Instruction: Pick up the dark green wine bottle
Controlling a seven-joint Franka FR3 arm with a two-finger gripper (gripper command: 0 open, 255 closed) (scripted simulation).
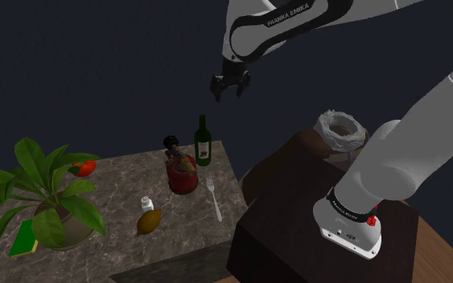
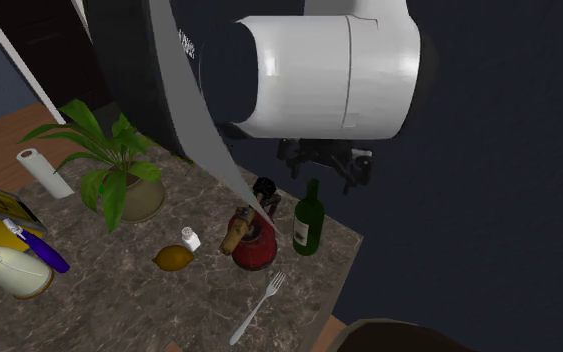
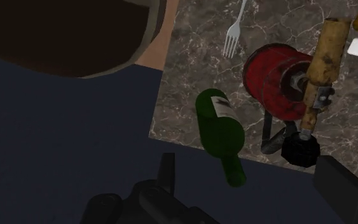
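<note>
Gripper (image 1: 229, 85): fingers apart, nothing between them, hanging well above bottle (image 1: 203, 143).
Bottle: upright near table (image 1: 120, 173) corner, just beside red pot (image 1: 183, 180).
Risk: off-centre descent strikes neck, bottle topples over nearby edge.
Risk: finger on pot side snags pot, grip closes skewed.

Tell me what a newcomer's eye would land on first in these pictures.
The big white Franka arm sweeps across the shoulder view, with its black gripper hanging open in the air above the dark green wine bottle. The bottle stands upright near the far corner of the marbled table, beside a red round pot. A leafy potted plant takes up the table's end at the shoulder view's left.
</note>
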